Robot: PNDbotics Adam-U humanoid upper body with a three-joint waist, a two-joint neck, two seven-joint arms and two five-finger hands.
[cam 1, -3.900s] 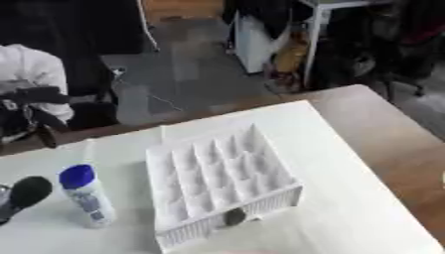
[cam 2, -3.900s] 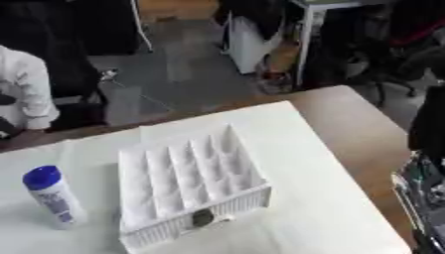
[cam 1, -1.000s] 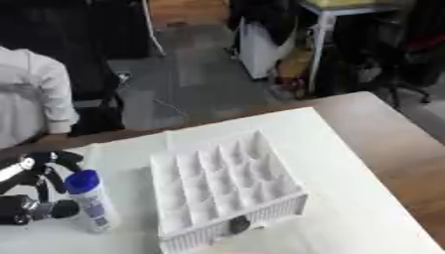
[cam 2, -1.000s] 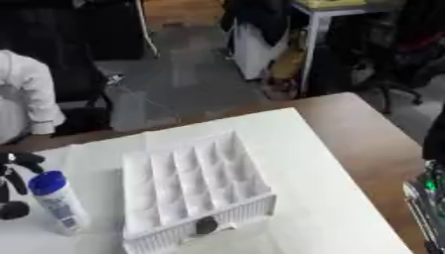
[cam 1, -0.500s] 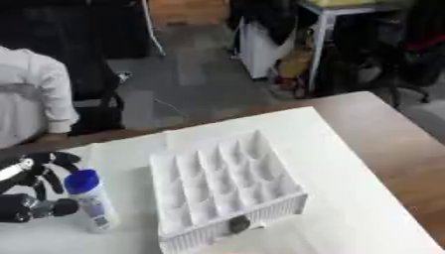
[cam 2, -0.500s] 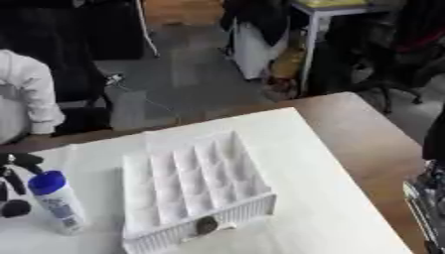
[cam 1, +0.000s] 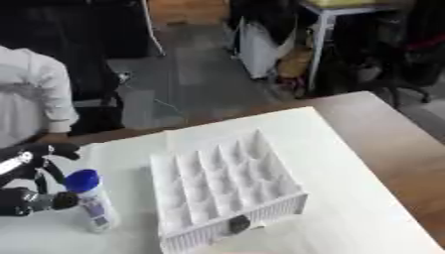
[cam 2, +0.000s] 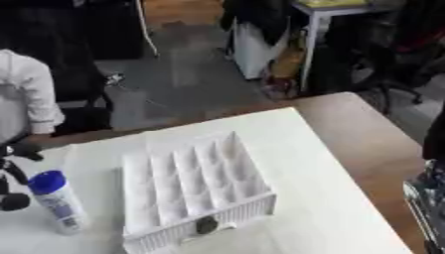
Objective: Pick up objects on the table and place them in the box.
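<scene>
reaching for the bottle (cam 1: 90, 199) is the step in hand; it stands upright on the table (cam 1: 365, 198), left of the box (cam 1: 226, 193); your left hand (cam 1: 31, 184) sits just beside it, fingers spread wide, holding nothing; next, close round the body, lift, carry it right over the box; your right hand (cam 2: 430, 211) shows at the right edge, fingers i cannot tell.
</scene>
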